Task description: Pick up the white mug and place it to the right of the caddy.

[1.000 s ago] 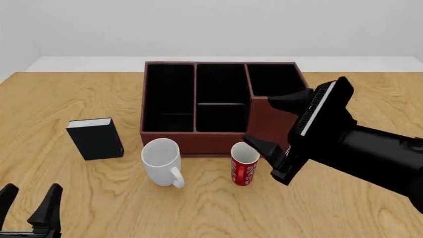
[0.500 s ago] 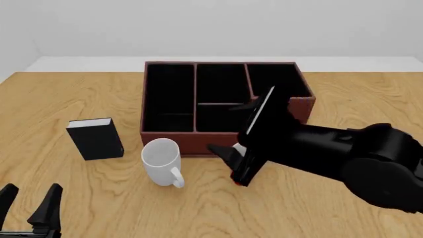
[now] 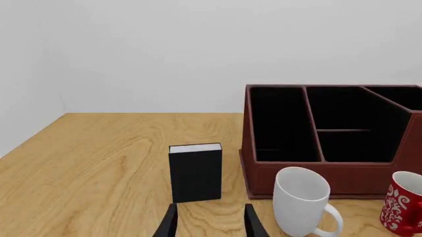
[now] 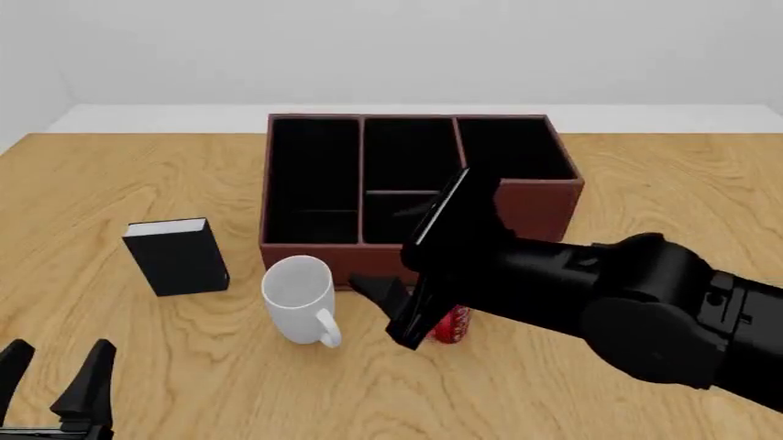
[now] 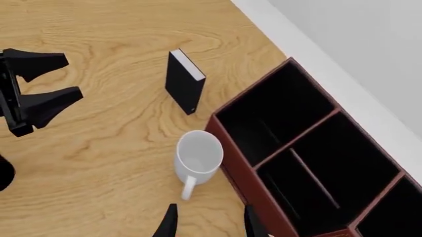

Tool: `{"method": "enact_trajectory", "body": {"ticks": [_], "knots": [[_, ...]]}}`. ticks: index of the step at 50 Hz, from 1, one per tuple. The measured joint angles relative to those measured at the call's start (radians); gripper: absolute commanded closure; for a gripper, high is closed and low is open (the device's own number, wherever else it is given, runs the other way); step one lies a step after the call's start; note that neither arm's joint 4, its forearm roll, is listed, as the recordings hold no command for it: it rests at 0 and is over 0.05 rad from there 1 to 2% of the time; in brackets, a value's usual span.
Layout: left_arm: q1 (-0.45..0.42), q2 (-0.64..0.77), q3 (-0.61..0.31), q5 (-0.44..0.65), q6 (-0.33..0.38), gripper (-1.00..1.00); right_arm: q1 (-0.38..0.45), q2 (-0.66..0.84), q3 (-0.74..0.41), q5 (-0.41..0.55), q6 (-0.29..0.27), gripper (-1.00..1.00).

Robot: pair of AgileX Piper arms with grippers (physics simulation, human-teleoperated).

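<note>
The white mug (image 4: 300,296) stands upright on the table just in front of the caddy's (image 4: 277,183) left front corner, with its handle toward me. It also shows in the wrist views, mug (image 3: 300,200) and mug (image 5: 197,157). My right gripper (image 4: 380,252) is open, with nothing between its fingers. It hangs just right of the mug and above it, over the caddy's front wall. Both fingers show. My left gripper (image 4: 55,362) rests open at the near left edge, far from the mug.
A red cup (image 4: 456,325) with white markings stands right of the mug, mostly hidden under my right arm; it shows as the cup (image 3: 403,202) in the left wrist view. A small black book (image 4: 178,257) stands left of the caddy.
My right arm has swung left and down across the caddy's front, from right of the red cup to beside the mug, now covering the cup. The left arm has stayed still.
</note>
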Motion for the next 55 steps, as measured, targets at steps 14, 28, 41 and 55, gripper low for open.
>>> {"method": "enact_trajectory", "body": {"ticks": [14,28,41,55], "knots": [[0.0,0.0,0.0,0.0,0.0,-1.0,0.009,0.044,0.008,-0.039,0.06,-1.0],[0.0,0.0,0.0,0.0,0.0,-1.0,0.005,0.093,0.018,-0.082,0.114,-1.0],[0.0,0.0,0.0,0.0,0.0,-1.0,-0.006,0.143,0.018,-0.115,0.151,-1.0],[0.0,0.0,0.0,0.0,0.0,-1.0,-0.011,0.2,0.01,-0.144,0.183,-1.0]]}}
